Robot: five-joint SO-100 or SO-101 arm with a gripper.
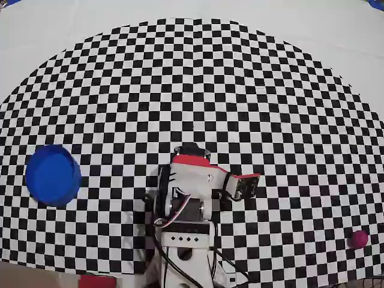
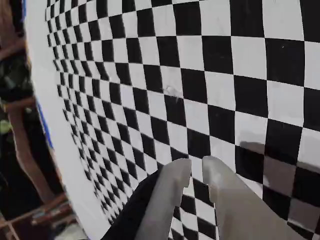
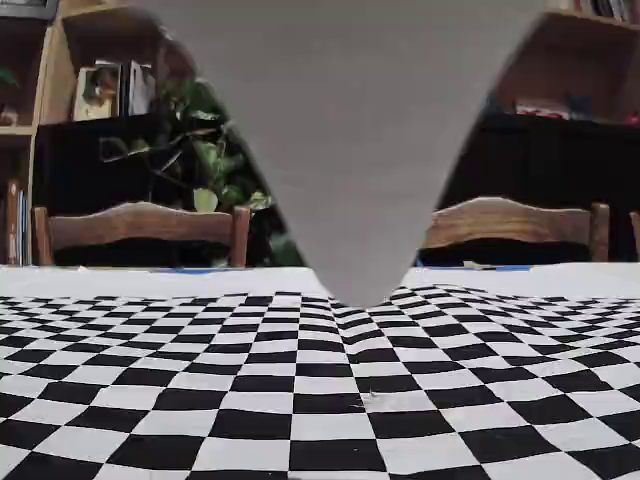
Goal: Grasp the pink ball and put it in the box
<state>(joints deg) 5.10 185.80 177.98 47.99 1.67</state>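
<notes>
In the overhead view the pink ball [image 1: 359,239] lies on the checkered mat near the lower right edge. The box, a round blue container [image 1: 53,174], stands at the left of the mat. My arm [image 1: 189,180] is folded up at the bottom centre, between the two and far from both. In the wrist view my gripper [image 2: 196,167] hangs over bare checkered squares, its two grey fingers nearly touching, with nothing between them. Neither ball nor box shows in the wrist view or the fixed view.
A red object [image 1: 96,281] sits at the bottom edge of the overhead view, left of the arm base. In the fixed view a large grey wedge [image 3: 350,150] close to the lens blocks the upper middle. Two wooden chairs [image 3: 140,225] stand behind the table's far edge.
</notes>
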